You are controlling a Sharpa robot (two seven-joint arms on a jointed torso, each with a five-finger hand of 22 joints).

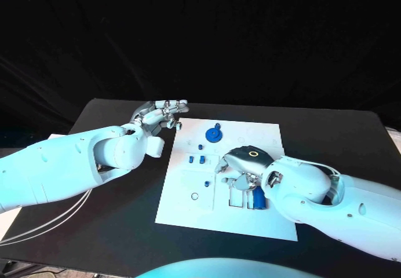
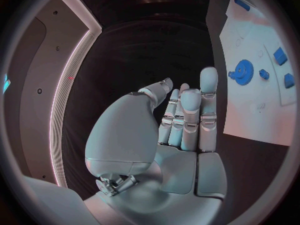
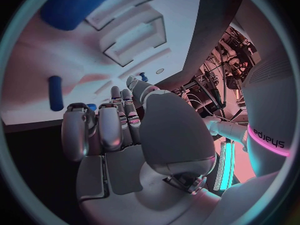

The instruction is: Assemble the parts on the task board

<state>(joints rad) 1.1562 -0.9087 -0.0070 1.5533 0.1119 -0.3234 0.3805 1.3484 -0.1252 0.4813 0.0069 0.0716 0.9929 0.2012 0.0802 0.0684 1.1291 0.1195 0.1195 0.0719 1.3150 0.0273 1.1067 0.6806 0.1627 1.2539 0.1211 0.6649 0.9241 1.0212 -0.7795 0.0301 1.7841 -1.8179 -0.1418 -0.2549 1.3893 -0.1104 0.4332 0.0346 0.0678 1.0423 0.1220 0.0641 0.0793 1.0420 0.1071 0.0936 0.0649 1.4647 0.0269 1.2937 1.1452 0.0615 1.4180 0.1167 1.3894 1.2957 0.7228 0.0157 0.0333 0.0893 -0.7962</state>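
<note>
So the white board [image 1: 230, 217] sits in the middle of the black table [image 1: 100, 208], and both hands are up around it.

The left hand [image 1: 159, 114] hangs over the bare table just off the board's far left corner. From the left wrist view its fingers [image 2: 207, 92] stand pretty much straight up, side by side, with the thumb tucked alongside them. Nothing in it, nothing touching it. The blue gear [image 2: 241, 71] lies flat on the board, off to the side of those fingertips and well apart from them, with a couple of small blue blocks [image 2: 280, 56] a bit further on.

The right hand [image 1: 244, 165] is over the middle of the board, back of the hand up, fingers curled down toward the surface. In the right wrist view the fingers [image 3: 109, 127] are bent in toward the palm, and I see no part between them. Whether the tips actually touch the board, I can't tell. A little blue peg [image 3: 55, 93] lies on the board just past the fingertips, and a big blue cylinder [image 3: 81, 5] sits further out next to the raised white slots [image 3: 134, 32]. In the head view that cylinder [image 1: 260, 198] is right beside the wrist, lying in one of the slots.
</note>
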